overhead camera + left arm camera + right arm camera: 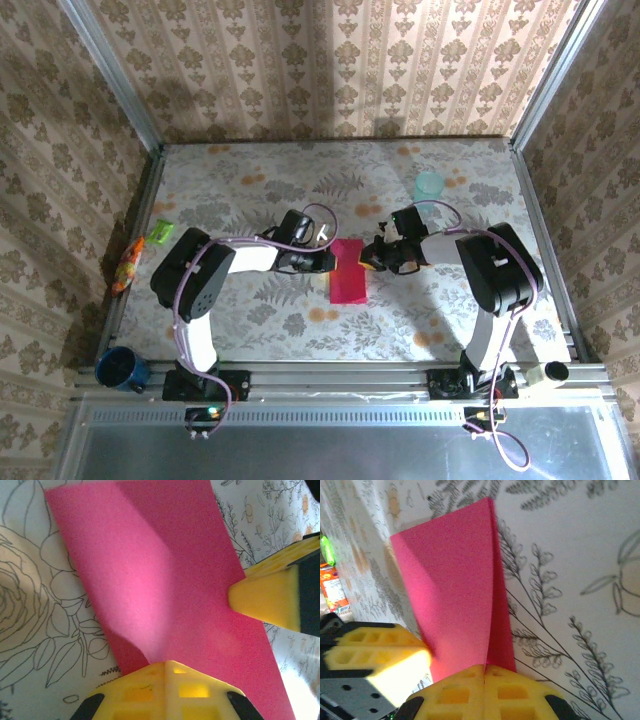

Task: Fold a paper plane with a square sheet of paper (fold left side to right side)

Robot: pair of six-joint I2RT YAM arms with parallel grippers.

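- Magenta-red, matte and plain, the sheet of paper (349, 270) lies near the middle of the desk (250, 190). From above it looks like a narrow rectangle between the two grippers.
- In the right wrist view the sheet of paper (455, 580) shows two layers. The upper one lifts off a strip of the lower one along one long edge.
- The left gripper (330, 262) meets the paper's left edge. In its own wrist view the left gripper (165, 664) has its yellow fingers pressed together, and the sheet of paper (150, 570) lies flat under the tips, so it is not clamped on the paper.
- The right gripper (368, 258) is at the opposite edge. In its own view the right gripper (485, 669) is also together, with the raised layer running into the seam between its fingers.
- Each wrist view also catches the other arm: the right gripper (240, 597) rests its tip on the paper, and the left gripper (415, 655) sits at the paper's edge, partly washed out by glare.
- A pale teal cup (429, 186) stands well behind the right gripper.
- A green packet (160, 235) and an orange packet (127, 262) lie at the desk's left edge, with print too small to read.
- The orange packet (335, 592) is cut off by the frame in the right wrist view, and its lettering is blurred.
- A dark blue mug (120, 368) stands at the near left corner.
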